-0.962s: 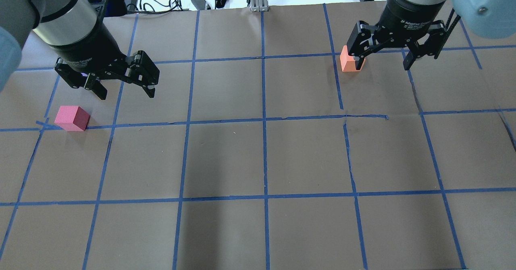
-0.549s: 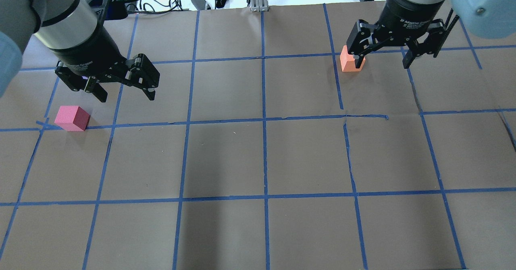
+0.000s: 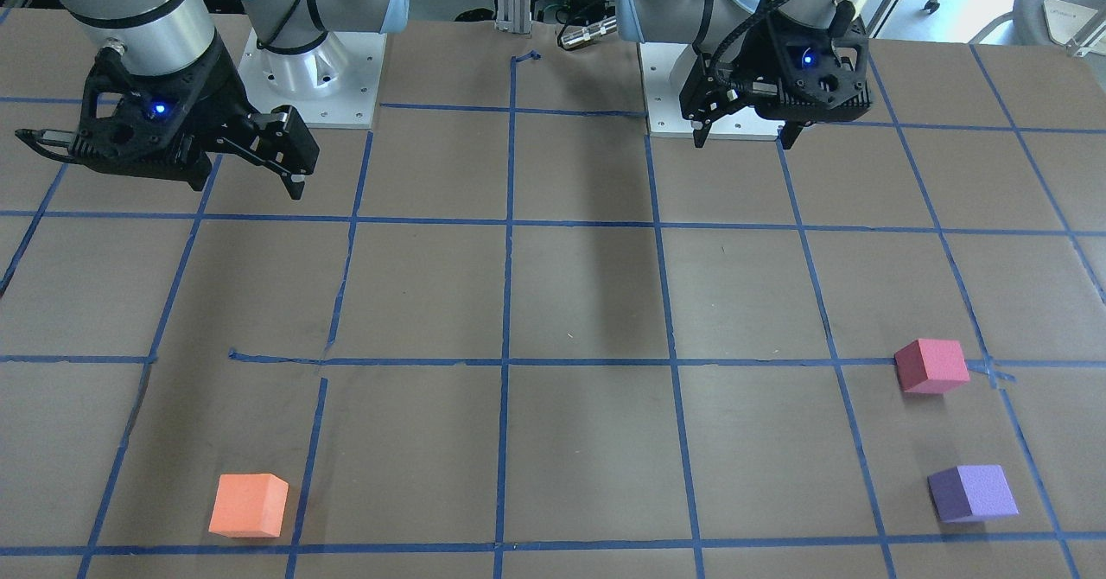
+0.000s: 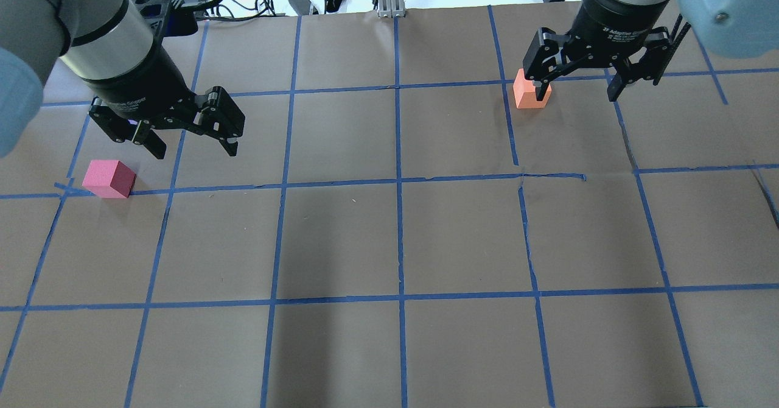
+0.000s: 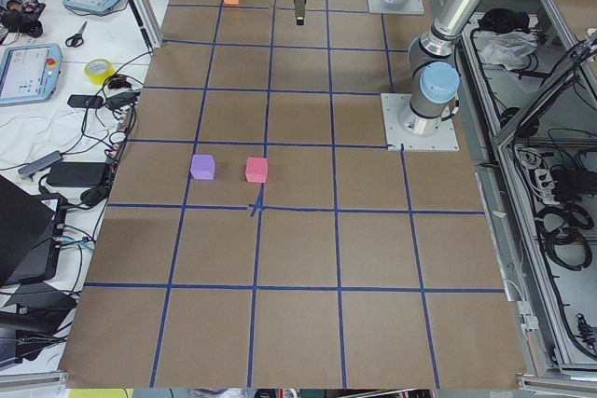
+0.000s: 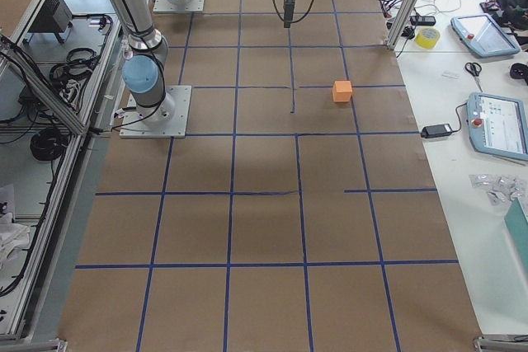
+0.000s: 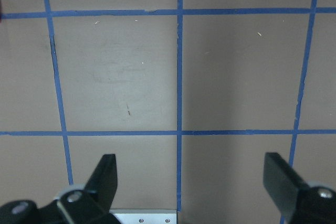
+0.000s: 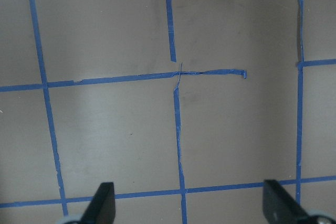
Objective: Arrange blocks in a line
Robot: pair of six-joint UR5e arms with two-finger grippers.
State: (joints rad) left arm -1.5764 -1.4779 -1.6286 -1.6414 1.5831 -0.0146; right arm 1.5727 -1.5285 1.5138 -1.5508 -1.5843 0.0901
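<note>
Hovering above the surface (image 4: 341, 237), the left gripper (image 4: 195, 150) has its jaws spread wide and carries nothing; the left wrist view shows only bare paper and blue tape between the fingers. The right gripper (image 4: 575, 97) is likewise spread wide and empty. Both are raised and stand close to the robot's base, which reads as an approach posture before any block has been taken.

The pinkish-red block (image 4: 108, 178) lies on a tape line just beside a crossing, further from the base than the left gripper and off to the robot's left. The purple block (image 3: 972, 493) sits near it, further out again; in the overhead view the left arm hides it. The orange block (image 4: 522, 94) rests alone on the robot's right side, well apart from the other two. One finger of the right gripper overlaps it in the overhead view, but the right wrist view places it ahead of the gripper, not between the jaws.

Judgement: no line is formed yet
</note>
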